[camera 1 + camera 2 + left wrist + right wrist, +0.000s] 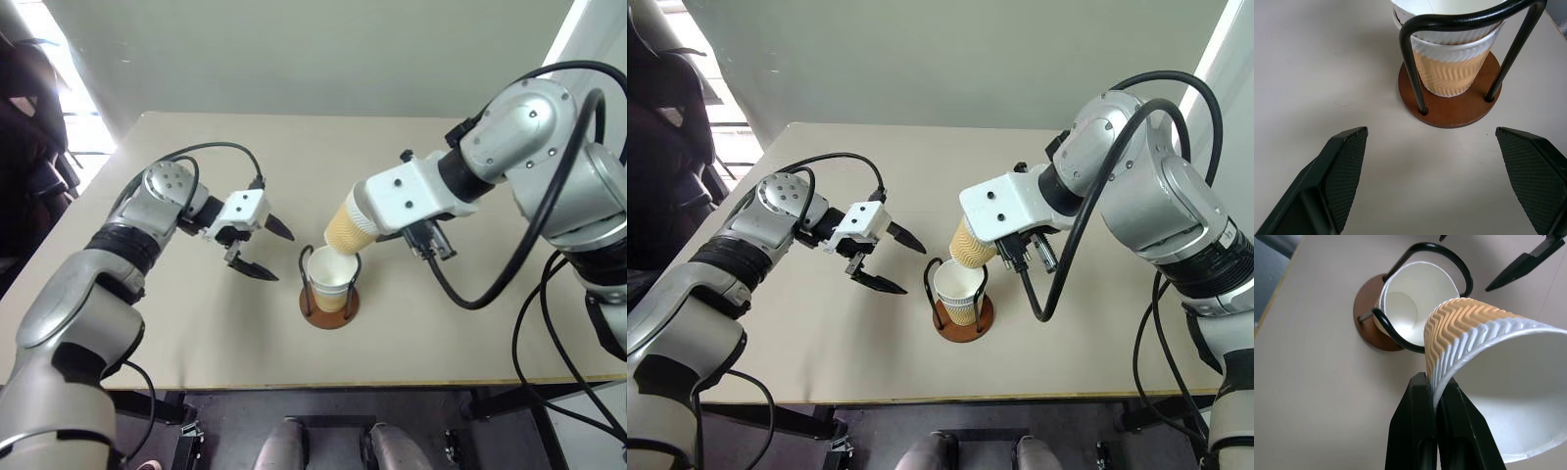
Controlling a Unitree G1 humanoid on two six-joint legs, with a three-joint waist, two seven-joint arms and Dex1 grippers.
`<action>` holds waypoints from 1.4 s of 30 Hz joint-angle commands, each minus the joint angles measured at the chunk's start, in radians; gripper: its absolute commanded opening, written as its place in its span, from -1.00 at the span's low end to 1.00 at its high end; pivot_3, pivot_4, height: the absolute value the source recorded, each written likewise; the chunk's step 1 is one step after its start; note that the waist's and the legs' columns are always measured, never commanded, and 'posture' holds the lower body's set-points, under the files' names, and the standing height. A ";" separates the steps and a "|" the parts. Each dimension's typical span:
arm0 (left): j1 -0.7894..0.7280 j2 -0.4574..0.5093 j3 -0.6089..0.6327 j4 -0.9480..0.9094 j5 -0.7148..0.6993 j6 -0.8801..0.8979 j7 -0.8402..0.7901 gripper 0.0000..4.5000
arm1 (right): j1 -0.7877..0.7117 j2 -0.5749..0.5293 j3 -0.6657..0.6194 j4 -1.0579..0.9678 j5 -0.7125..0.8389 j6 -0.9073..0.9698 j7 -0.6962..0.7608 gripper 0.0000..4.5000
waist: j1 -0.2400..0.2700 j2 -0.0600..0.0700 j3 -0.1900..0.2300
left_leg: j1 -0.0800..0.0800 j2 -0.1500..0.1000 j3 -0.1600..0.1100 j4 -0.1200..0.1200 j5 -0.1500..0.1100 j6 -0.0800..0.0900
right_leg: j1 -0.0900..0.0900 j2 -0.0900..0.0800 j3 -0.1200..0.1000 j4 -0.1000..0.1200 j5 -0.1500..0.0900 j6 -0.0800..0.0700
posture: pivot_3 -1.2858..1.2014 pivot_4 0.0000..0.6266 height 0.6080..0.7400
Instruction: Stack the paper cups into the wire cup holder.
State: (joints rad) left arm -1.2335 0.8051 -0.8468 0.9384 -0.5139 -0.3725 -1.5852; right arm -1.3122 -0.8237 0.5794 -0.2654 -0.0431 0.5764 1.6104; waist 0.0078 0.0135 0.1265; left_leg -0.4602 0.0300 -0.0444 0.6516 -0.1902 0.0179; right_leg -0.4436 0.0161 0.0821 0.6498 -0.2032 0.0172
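Paper cups: three observed. Two nested cups stand upright inside the wire cup holder [329, 305], which sits on the table [196, 333] near its front edge, centre. A third cup [349, 227] is held tilted at the holder's 1 o'clock, its base angled down toward the seated cups' mouth. Right gripper [1436, 404] is clamped on this cup's rim, wall pinched between both fingers. Left gripper [261, 251] hangs at the holder's 9 o'clock, near but apart, fingers spread wide, holding nothing.
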 commanded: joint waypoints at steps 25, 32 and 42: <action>-0.012 0.046 0.028 -0.051 -0.009 0.015 -0.029 1.00 | 0.069 0.064 0.003 -0.033 -0.023 -0.033 -0.009 -0.98 | -0.001 0.000 0.000 | 0.000 0.000 -0.001 0.010 0.000 0.000 | -0.001 0.001 0.000 0.012 -0.001 -0.002 | 0.03 -0.52 1.00; -0.005 0.057 0.029 -0.061 -0.011 0.020 -0.029 1.00 | 0.070 0.099 -0.004 -0.015 -0.042 -0.045 -0.030 -0.15 | -0.001 0.000 0.000 | 0.001 0.000 -0.001 0.011 0.001 0.001 | -0.001 0.001 0.000 0.013 -0.001 -0.002 | 0.03 -0.52 1.00; -0.001 0.061 0.030 -0.053 -0.006 0.017 -0.029 1.00 | 0.039 0.140 -0.045 0.015 -0.014 0.009 -0.043 0.98 | -0.002 0.000 0.000 | 0.000 0.000 -0.002 0.010 0.001 0.001 | -0.002 0.001 0.000 0.012 -0.001 -0.003 | 0.03 -0.52 1.00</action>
State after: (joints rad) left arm -1.2311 0.8511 -0.8446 0.9002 -0.5147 -0.3511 -1.5854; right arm -1.2359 -0.6942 0.5795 -0.2434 -0.0787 0.5567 1.5792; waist 0.0059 0.0130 0.1262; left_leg -0.4603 0.0300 -0.0465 0.6615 -0.1894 0.0186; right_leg -0.4456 0.0171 0.0824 0.6622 -0.2046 0.0139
